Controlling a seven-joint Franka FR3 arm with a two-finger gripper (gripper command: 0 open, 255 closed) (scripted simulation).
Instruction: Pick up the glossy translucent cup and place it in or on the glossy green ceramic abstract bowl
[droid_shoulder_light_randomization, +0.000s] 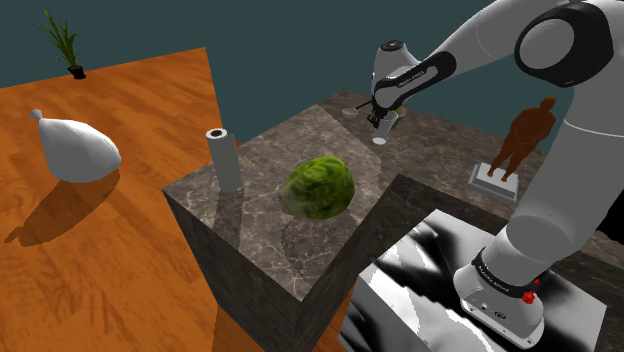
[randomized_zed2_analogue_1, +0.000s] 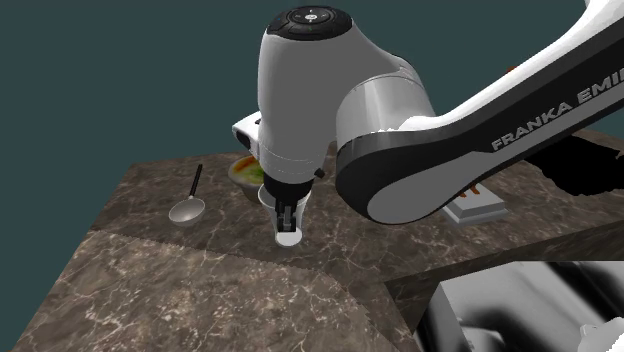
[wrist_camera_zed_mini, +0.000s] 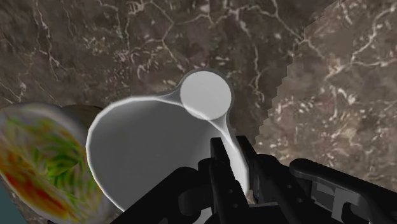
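A glossy whitish translucent cup, wide at the mouth and narrow at the base, stands at the far part of the dark marble counter. My black gripper is shut on the cup's rim wall, with one finger inside and one outside. The second exterior view shows the cup hanging below the gripper, at or just above the counter. A bowl streaked green, yellow and red sits close beside the cup, partly hidden behind the hand. In the shoulder view the gripper holds the cup.
A metal spoon lies toward the second exterior view's left of the cup. A round mottled green object and a grey upright cylinder stand nearer the counter's front. A brown figurine on a white base stands at the shoulder view's right.
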